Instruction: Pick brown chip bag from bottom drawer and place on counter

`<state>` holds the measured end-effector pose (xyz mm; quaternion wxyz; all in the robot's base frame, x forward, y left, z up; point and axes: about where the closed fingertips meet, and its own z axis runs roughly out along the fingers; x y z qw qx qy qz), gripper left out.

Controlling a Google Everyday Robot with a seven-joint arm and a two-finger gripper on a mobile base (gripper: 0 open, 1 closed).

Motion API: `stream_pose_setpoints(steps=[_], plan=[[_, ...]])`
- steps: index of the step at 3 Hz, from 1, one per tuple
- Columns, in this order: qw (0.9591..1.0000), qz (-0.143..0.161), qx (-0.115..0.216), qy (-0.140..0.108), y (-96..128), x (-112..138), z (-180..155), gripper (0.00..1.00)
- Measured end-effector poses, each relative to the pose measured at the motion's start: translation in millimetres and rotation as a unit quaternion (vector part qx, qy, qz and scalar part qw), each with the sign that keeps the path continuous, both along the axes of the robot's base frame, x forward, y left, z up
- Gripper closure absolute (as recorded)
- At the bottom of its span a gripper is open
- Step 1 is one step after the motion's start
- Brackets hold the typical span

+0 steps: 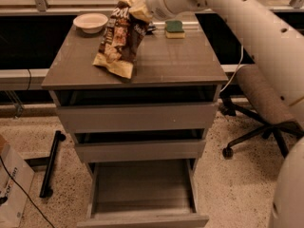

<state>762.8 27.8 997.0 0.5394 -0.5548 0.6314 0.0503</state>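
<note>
The brown chip bag (119,39) leans tilted against my gripper (137,8), which is opening to let go of its top end; its lower tan end touches the counter (175,61) left of centre. My white arm reaches in from the upper right. The bottom drawer (142,189) is pulled open below and shows nothing inside.
A white bowl (90,21) stands at the counter's back left, and a green and yellow sponge (174,28) at the back right. An office chair (261,108) stands to the right of the cabinet. A black bar (51,163) and a cardboard box (12,184) lie on the floor at left.
</note>
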Motion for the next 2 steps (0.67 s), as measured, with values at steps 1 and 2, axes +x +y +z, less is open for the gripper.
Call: stream_pose_setpoints(steps=[1, 2], plan=[[1.0000, 0.001, 0.002, 0.003, 2.5, -0.9, -0.9, 0.23], [1.0000, 0.003, 0.002, 0.004, 4.2, -0.8, -2.5, 0.01]])
